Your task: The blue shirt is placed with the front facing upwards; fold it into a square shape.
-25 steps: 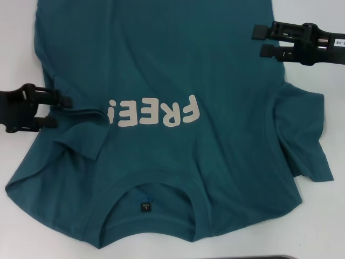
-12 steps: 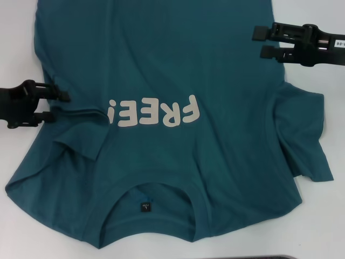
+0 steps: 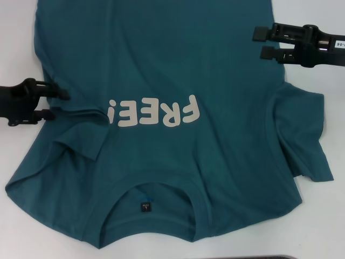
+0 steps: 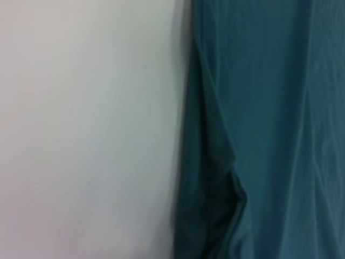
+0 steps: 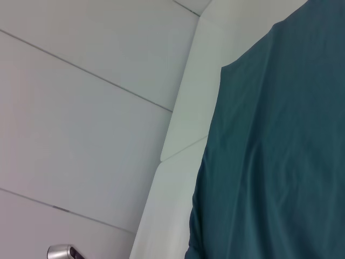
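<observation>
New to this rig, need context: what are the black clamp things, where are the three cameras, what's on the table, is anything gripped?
The black clamps are a two-armed robot's grippers. The head view looks down from the robot's head; the other two come from cameras on its wrists. On the white table lies the blue shirt, front up, "FREE!" lettering upside down, collar nearest the robot. The left gripper is open at the shirt's left edge beside the folded-in sleeve. The right gripper is open over the right edge. Neither holds anything.
</observation>
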`<state>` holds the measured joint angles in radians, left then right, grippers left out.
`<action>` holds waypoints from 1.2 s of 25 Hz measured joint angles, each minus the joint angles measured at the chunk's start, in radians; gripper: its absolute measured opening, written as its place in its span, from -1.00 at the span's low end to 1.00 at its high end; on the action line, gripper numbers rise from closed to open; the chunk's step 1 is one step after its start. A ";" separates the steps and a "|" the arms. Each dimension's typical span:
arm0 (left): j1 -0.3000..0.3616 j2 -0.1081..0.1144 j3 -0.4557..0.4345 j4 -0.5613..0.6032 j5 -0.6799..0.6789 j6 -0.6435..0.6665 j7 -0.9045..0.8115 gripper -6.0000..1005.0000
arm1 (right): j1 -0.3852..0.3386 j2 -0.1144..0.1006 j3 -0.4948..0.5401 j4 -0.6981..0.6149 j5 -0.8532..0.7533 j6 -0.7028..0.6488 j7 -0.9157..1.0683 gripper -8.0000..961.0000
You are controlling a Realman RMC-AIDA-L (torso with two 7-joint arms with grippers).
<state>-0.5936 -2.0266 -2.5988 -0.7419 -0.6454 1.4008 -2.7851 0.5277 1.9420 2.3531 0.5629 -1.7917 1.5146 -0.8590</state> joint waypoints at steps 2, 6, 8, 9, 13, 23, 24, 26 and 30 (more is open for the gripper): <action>-0.002 -0.002 0.000 0.000 -0.001 -0.002 0.001 0.32 | 0.000 0.000 0.000 0.000 0.000 0.000 0.000 0.69; -0.024 -0.015 0.000 0.000 -0.003 -0.006 0.007 0.32 | 0.000 0.000 0.000 0.000 0.000 -0.001 0.000 0.69; -0.038 -0.019 0.002 0.001 -0.001 -0.009 0.007 0.32 | 0.000 0.000 0.000 0.000 0.000 0.000 0.000 0.68; -0.042 -0.019 0.003 0.004 0.000 -0.012 0.007 0.32 | 0.000 0.000 0.000 0.000 0.000 0.000 0.000 0.68; -0.060 -0.020 0.004 0.021 -0.006 -0.029 0.014 0.32 | -0.001 0.000 0.000 0.000 0.000 0.000 0.000 0.68; -0.057 -0.015 0.004 0.015 -0.243 0.101 0.174 0.32 | -0.001 0.001 0.000 0.000 0.000 -0.003 0.000 0.68; -0.052 -0.012 0.003 0.016 -0.243 0.102 0.173 0.32 | -0.001 0.001 0.000 0.000 0.000 -0.004 0.000 0.68; -0.035 -0.005 0.005 0.016 -0.241 0.110 0.173 0.32 | -0.002 0.001 0.000 0.000 0.000 -0.004 0.000 0.68; 0.006 0.034 0.048 0.015 -0.232 0.165 0.180 0.32 | -0.002 0.001 0.000 0.000 0.000 -0.004 0.000 0.68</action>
<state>-0.5871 -1.9926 -2.5505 -0.7267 -0.8769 1.5663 -2.6053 0.5261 1.9426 2.3531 0.5629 -1.7916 1.5101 -0.8589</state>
